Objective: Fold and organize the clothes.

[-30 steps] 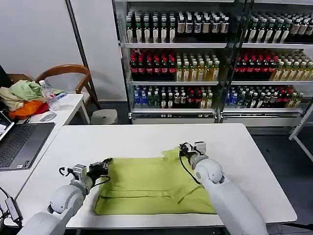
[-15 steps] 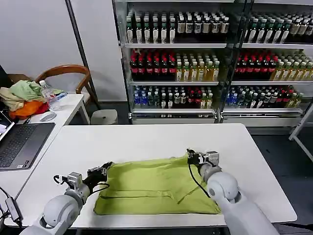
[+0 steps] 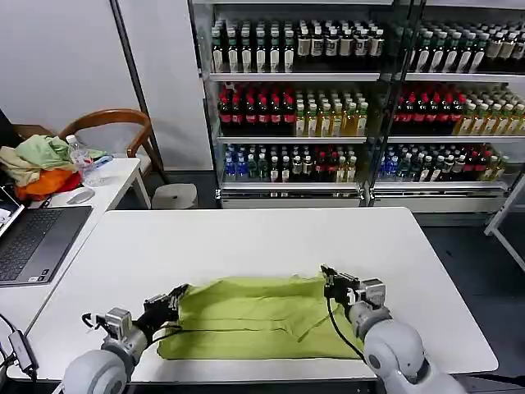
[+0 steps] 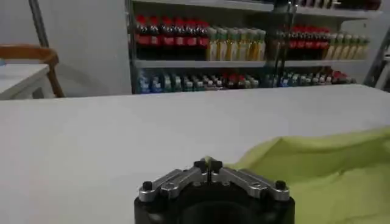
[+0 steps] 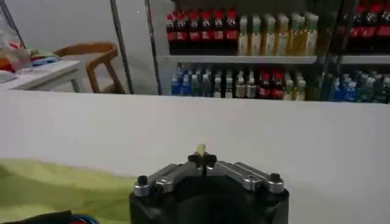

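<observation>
The clothes are one lime yellow-green T-shirt (image 3: 258,318), lying folded over on itself near the front edge of the white table (image 3: 246,238). My left gripper (image 3: 175,295) is shut on the shirt's far left corner. My right gripper (image 3: 329,276) is shut on its far right corner. In the left wrist view a sliver of green cloth pokes out between the closed jaws of the left gripper (image 4: 209,164), and the T-shirt (image 4: 317,170) spreads off to one side. In the right wrist view a green tip sticks up from the shut right gripper (image 5: 202,157), with the T-shirt (image 5: 67,189) to the left of it.
A side desk on the left holds a laptop (image 3: 33,242), a mouse (image 3: 79,195), a water bottle (image 3: 80,158) and a heap of pale green, cream and orange garments (image 3: 37,164). A wooden chair (image 3: 115,123) stands behind it. Drink coolers (image 3: 361,98) line the back wall.
Both grippers have drawn toward the table's front edge, pulling the shirt's far edge with them. The shirt now lies as a shorter, doubled band.
</observation>
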Robot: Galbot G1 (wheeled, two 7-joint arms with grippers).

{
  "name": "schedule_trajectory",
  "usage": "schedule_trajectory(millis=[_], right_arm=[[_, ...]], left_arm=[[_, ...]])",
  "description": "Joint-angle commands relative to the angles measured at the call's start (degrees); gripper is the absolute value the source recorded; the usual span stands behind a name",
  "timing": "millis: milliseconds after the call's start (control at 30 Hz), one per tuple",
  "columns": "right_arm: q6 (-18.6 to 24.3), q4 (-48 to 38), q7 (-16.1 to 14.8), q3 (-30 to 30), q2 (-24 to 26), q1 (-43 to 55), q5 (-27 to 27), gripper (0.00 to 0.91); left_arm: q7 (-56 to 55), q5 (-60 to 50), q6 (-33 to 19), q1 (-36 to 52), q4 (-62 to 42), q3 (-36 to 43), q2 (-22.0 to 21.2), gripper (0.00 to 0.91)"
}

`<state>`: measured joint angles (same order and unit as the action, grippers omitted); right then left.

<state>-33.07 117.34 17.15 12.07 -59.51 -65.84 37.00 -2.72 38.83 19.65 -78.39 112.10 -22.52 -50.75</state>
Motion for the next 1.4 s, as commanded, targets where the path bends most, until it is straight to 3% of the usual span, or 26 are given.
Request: schedule_trajectory(millis=[33, 1200, 1233, 1267, 1300, 1400], right_arm=[[0.01, 6.63, 0.0, 1.57, 0.93, -7.26, -1.92, 0.0], [0.42, 8.16, 0.52, 3.79, -0.96, -15.17, -5.41, 0.0], [0.43, 7.79, 0.36, 3.78, -0.95, -15.17, -5.74, 0.06], [0.4, 7.64, 0.35, 3.74, -0.94, -15.18, -6.05, 0.645], [0.03, 7.46, 0.74, 3.61, -0.96, -15.33, -6.57, 0.907], [0.13, 7.44, 0.42, 3.46, -1.07, -15.74, -7.46, 0.907]], left_arm=[[0.33, -0.12, -0.06, -6.7, 4.25, -2.75, 0.36, 0.04], [1.0, -0.74, -0.66, -9.18, 4.12, -3.98, 1.72, 0.05], [0.88, -1.37, -0.51, -9.3, 4.13, -3.91, 1.69, 0.786], [0.67, -2.26, -0.06, -9.4, 4.19, -3.78, 1.65, 0.907], [0.34, -3.96, 0.67, -9.76, 4.4, -3.64, 1.61, 0.907], [-0.48, -4.95, 0.52, -10.38, 4.72, -3.56, 1.26, 0.907]])
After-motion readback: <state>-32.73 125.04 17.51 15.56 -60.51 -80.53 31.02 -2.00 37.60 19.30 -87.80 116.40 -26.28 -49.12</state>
